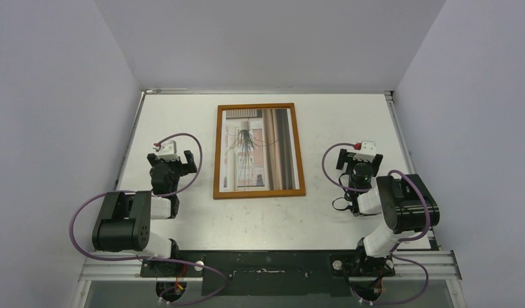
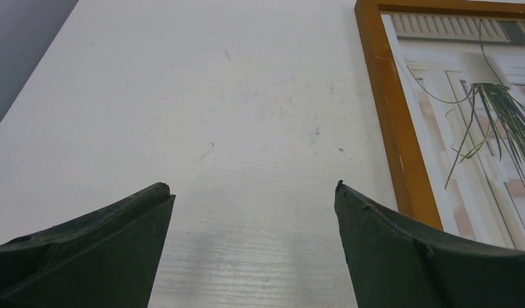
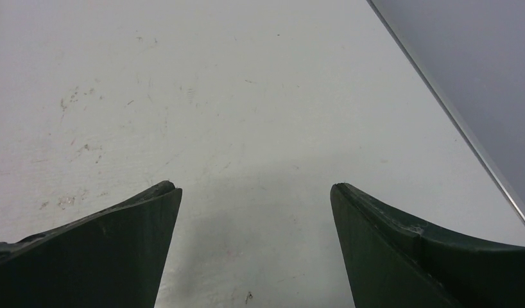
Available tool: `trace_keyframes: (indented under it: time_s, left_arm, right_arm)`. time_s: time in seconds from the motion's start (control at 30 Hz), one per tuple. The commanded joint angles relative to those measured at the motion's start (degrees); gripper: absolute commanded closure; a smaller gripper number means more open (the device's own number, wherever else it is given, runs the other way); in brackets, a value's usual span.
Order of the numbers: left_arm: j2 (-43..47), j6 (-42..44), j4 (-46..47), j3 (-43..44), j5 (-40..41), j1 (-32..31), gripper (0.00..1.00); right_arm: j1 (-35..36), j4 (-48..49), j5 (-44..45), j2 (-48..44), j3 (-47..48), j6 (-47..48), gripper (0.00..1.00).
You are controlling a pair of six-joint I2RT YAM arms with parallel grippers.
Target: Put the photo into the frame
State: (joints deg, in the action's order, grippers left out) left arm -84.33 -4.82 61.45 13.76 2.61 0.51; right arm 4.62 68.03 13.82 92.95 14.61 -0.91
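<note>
The orange-brown wooden frame [image 1: 258, 193] lies flat in the middle of the white table. The photo [image 1: 258, 149], with beige, pink and brown bands and a dark spindly plant, lies inside the frame's moulding. In the left wrist view the frame's left rail [image 2: 393, 122] and part of the photo [image 2: 478, 122] show at the right. My left gripper [image 1: 180, 162] is open and empty, left of the frame. It also shows in the left wrist view [image 2: 253, 187] over bare table. My right gripper [image 1: 351, 159] is open and empty, right of the frame, over bare table in the right wrist view [image 3: 255, 186].
Grey walls enclose the table [image 1: 183, 115] on three sides. The table's right edge [image 3: 452, 122] runs close beside the right gripper. A black mounting rail [image 1: 266, 263] spans the near edge between the arm bases.
</note>
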Motion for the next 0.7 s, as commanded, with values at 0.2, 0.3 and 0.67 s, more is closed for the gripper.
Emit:
trace_keyframes:
  time_s: [0.2, 0.3, 0.67]
  left_arm:
    - [-0.05, 0.52, 0.89, 1.43, 0.87, -0.07, 0.04]
    - [-0.04, 0.51, 0.78, 1.45, 0.84, -0.07, 0.04]
    - [0.05, 0.5, 0.95, 1.35, 1.25, -1.77, 0.04]
  right_arm:
    - [0.04, 0.61, -3.45, -0.4, 0.42, -1.38, 0.1]
    - [0.04, 0.61, -3.44, -0.4, 0.42, -1.38, 0.1]
    - [0.06, 0.61, -3.45, -0.36, 0.42, -1.38, 0.1]
